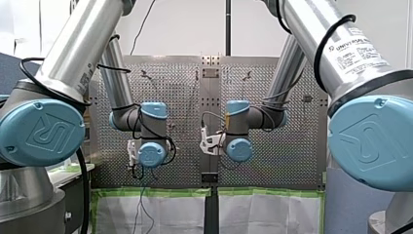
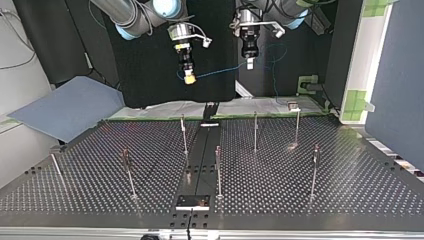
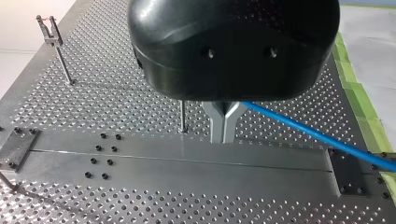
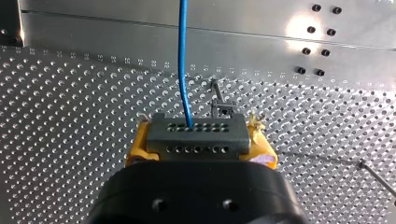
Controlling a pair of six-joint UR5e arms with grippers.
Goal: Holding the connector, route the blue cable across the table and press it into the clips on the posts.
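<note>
My right gripper (image 4: 198, 140) has yellow pads (image 4: 137, 147) shut on a dark grey connector (image 4: 196, 130). The blue cable (image 4: 183, 60) leaves the connector's face and runs straight ahead over the table. My left gripper (image 3: 224, 136) has its metal fingers shut on the blue cable (image 3: 308, 133), which trails off to one side. In the top view both grippers hang high above the table's far edge, my right gripper (image 2: 189, 76) at the left and my left gripper (image 2: 249, 62) at the right. The cable (image 2: 220, 71) sags between them. Several thin posts (image 2: 255, 132) with clips stand on the table.
A flat metal rail (image 2: 200, 160) runs down the middle of the perforated table (image 2: 350, 190), ending in a small dark plate (image 2: 192, 201). A grey-blue sheet (image 2: 70, 107) lies at the top view's left. Green tape (image 2: 355, 102) marks the panels at the right.
</note>
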